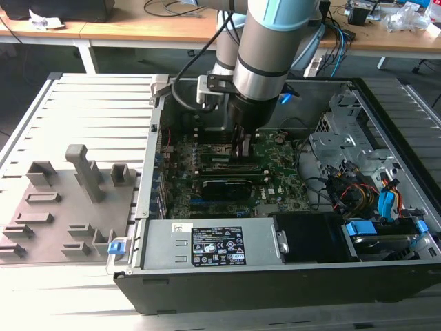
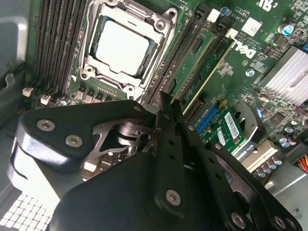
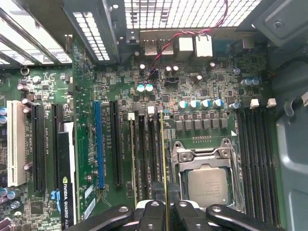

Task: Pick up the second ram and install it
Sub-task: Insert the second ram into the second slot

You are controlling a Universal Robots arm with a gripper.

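First wrist view | gripper (image 3: 165, 211) pinched shut on second ram (image 3: 165, 159), edge-on above slots beside CPU socket (image 3: 206, 179) | light, stiff, fragile; hold by long edges.

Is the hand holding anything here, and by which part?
Yes. The hand is shut on the second ram, gripping its top edge, with the stick edge-on over the slots beside the CPU socket.

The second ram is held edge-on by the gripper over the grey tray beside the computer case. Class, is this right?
Not quite. The gripper does hold the second ram edge-on, but over the motherboard inside the computer case, next to the CPU socket, as the first wrist view shows.
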